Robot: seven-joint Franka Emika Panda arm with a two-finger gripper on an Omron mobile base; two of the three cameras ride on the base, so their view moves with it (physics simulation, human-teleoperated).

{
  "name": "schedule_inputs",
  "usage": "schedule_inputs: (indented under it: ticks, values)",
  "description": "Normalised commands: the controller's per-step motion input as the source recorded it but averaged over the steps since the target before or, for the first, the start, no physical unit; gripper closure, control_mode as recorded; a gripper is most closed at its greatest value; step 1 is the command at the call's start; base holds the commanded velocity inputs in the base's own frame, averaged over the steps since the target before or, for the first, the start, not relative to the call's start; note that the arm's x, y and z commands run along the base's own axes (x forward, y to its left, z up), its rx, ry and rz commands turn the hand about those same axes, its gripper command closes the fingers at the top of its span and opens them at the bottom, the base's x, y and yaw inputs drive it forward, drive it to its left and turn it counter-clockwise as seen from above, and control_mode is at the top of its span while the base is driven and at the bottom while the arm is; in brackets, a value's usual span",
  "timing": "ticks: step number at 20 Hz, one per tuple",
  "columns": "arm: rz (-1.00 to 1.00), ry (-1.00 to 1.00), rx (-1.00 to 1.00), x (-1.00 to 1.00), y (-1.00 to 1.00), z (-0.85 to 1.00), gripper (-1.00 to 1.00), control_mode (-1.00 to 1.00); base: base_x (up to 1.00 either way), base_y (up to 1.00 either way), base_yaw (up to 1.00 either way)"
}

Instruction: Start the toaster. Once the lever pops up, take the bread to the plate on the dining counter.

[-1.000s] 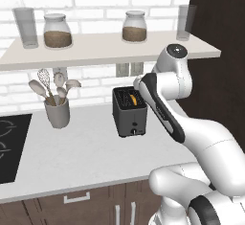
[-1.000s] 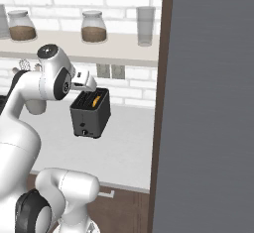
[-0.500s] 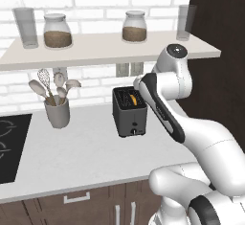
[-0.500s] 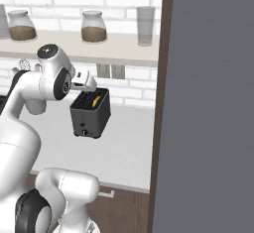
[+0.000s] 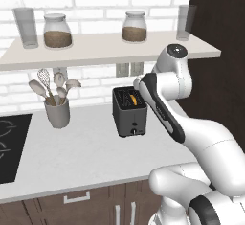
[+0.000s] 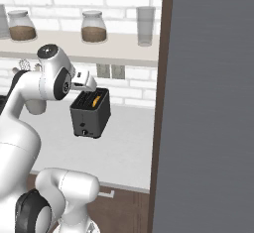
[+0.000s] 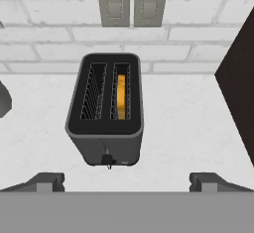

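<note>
Toaster (image 7: 105,113) sits below the claw (image 7: 128,181) (spread wide).

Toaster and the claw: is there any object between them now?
Nothing visible stands between them. The open claw hangs above and in front of the toaster, with bare white counter below. The bread sits in the right slot.

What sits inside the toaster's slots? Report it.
The toaster holds the bread in one slot, only its orange crust edge showing; its face is hidden. The other slot shows bare wire racks.
</note>
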Motion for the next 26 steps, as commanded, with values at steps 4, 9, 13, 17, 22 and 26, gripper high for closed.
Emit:
schedule_inputs:
  ticks: [4,9,13,17,22,26]
  values:
    - [0.00,0.00,0.00,0.00,0.00,0.00,-1.00,-1.00,0.00,0.00,0.00]
    - [0.00,0.00,0.00,0.00,0.00,0.00,-1.00,-1.00,0.00,0.00,0.00]
    - [0.00,0.00,0.00,0.00,0.00,0.00,-1.00,-1.00,0.00,0.00,0.00]
    - [0.00,0.00,0.00,0.00,0.00,0.00,-1.00,-1.00,0.00,0.00,0.00]
    - [0.00,0.00,0.00,0.00,0.00,0.00,-1.00,-1.00,0.00,0.00,0.00]
    - [0.00,0.00,0.00,0.00,0.00,0.00,-1.00,-1.00,0.00,0.00,0.00]
